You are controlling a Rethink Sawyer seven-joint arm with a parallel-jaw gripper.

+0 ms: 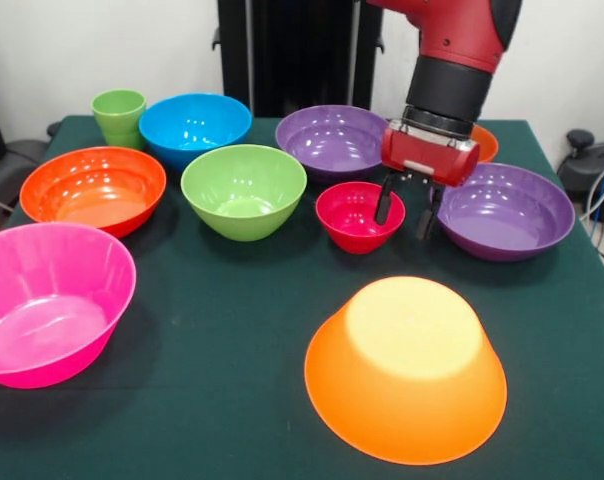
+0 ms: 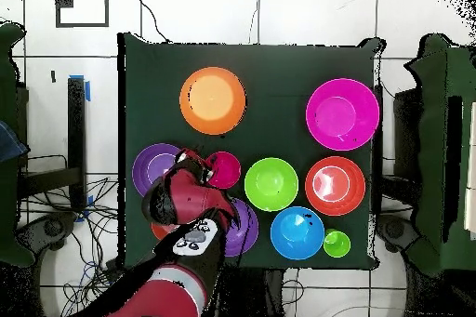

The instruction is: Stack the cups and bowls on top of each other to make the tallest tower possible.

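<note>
A: Status of the tower?

B: Barely started. Only the base is set: a large orange bowl [image 1: 406, 368] upturned on the green tabletop [image 1: 232, 350], near edge in the front view, nothing on top of it. In my judgement every stacking step is left.

A: Where are the other pieces?

B: All apart, rims up. Pink bowl [image 1: 50, 302] at the front-left. Behind it a red-orange bowl [image 1: 93, 188], then the green bowl [image 1: 243, 190], the small magenta-red bowl [image 1: 359, 215], and a purple bowl [image 1: 504, 210] at the right. Back row: light-green cup [image 1: 119, 117], blue bowl [image 1: 194, 128], a second purple bowl [image 1: 334, 140]. A sliver of another orange-red bowl [image 1: 486, 142] shows behind the arm.

A: And the pincer?

B: The pincer [image 1: 405, 210] hangs between the magenta-red bowl and the right-hand purple bowl, its two dark fingers [image 1: 384, 203] spread and pointing down, pinching nothing. One finger sits over the magenta-red bowl's rim; whether it touches I cannot tell. The overhead view agrees: arm over that cluster, well apart from the upturned base.

A: Any brands, labels, writing?

B: None readable on bowls, cup or arm. Blue tape on the floor, no text.
</note>
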